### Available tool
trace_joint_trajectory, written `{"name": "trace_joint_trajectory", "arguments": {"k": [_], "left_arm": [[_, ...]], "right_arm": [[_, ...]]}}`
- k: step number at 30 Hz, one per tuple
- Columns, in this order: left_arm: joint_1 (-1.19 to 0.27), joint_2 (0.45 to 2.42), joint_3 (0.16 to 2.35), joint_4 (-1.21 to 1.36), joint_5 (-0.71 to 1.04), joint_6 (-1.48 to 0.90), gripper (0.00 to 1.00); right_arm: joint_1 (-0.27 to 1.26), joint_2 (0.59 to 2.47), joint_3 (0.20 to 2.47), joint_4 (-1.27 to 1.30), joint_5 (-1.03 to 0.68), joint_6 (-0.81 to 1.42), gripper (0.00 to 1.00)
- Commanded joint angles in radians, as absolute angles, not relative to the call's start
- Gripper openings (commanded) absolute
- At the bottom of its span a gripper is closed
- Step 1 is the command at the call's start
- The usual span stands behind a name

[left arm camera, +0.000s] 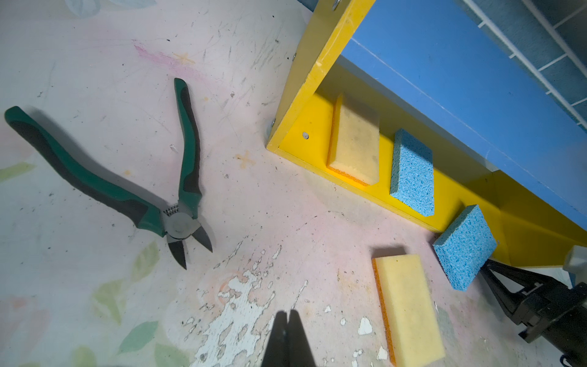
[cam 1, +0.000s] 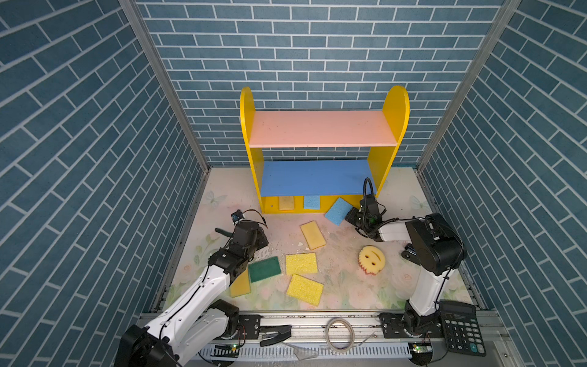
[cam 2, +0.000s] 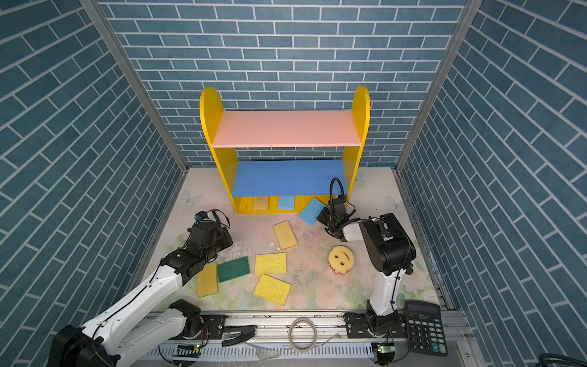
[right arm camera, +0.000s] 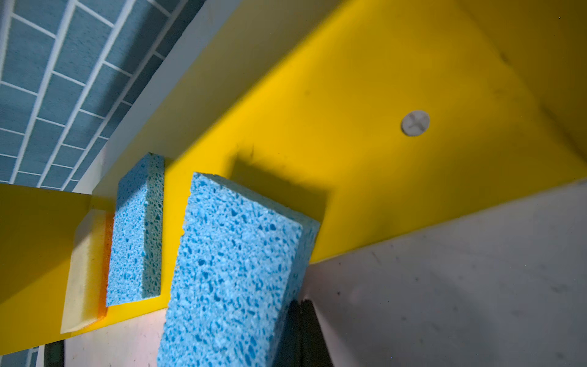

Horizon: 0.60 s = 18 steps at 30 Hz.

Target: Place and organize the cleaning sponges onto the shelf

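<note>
The shelf [cam 1: 320,128] stands at the back wall. On its yellow base lie a tan sponge [cam 1: 286,203] and a light blue sponge [cam 1: 311,202]. Another blue sponge [cam 1: 338,211] rests tilted on the base's front edge. My right gripper [right arm camera: 301,305] is shut, its tips pressed against that sponge's [right arm camera: 235,270] side and holding nothing. My left gripper [left arm camera: 287,314] is shut and empty above the mat. Loose on the mat lie yellow sponges [cam 1: 313,235] [cam 1: 301,263] [cam 1: 305,289], a green-topped sponge [cam 1: 264,269], a yellow one [cam 1: 240,284] half under my left arm, and the smiley sponge [cam 1: 371,259].
Green-handled cutting pliers [left arm camera: 178,222] lie open on the mat to the left of the shelf, near my left gripper. A black calculator [cam 1: 462,329] sits at the front right by the right arm's base. A cable loop [cam 1: 340,334] lies on the front rail. Brick-patterned walls close three sides.
</note>
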State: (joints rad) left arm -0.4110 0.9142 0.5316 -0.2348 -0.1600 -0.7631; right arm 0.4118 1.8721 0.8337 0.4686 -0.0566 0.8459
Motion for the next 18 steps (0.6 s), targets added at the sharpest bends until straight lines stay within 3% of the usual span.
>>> {"name": "trace_joint_trajectory", "arguments": {"k": [1, 11, 18], "left_arm": [[-0.412, 0.878, 0.510, -0.266, -0.160, -0.762, 0.00], [-0.410, 0.845, 0.472, -0.237, -0.157, -0.746, 0.01], [-0.408, 0.866, 0.477, -0.218, -0.138, -0.731, 0.03]], "right_arm": [[0.423, 1.798, 0.868, 0.487, -0.027, 0.830, 0.00], [0.541, 1.538, 0.773, 0.212, 0.101, 0.762, 0.00], [0.660, 1.576, 0.773, 0.199, 0.074, 0.833, 0.00]]}}
